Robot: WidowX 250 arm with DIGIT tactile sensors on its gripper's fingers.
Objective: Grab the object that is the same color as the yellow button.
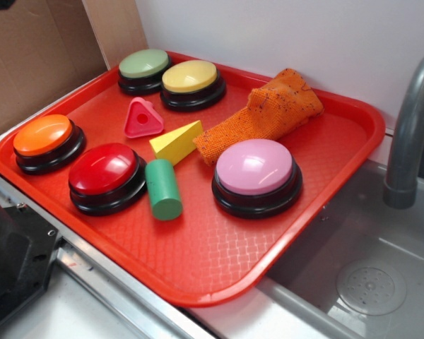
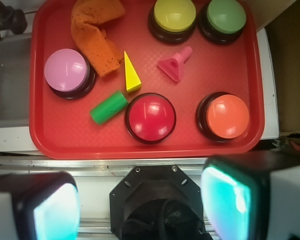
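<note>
Nearest the wrist cam, hand (image 2: 140, 205) hangs wide open w/ nothing between its fingers (image 2: 235, 200), well short of the tray (image 2: 40, 135) and touching none of the items. Tray is red, sits on the desk beside a sink (image 1: 367, 282). Front row on it: red button (image 2: 150, 116), orange button (image 2: 227, 116), and a green cylinder (image 2: 108, 107) lying on its side just left of the red one. Mid-tray: yellow wedge (image 2: 131, 75), just past the cylinder and red button, close beside an orange cloth (image 2: 95, 40); pink triangle (image 2: 175, 64) near it to the right; pink button (image 2: 66, 70) to the left. Far edge: yellow button (image 2: 174, 15), w/ green button (image 2: 226, 16) right next to it.
</note>
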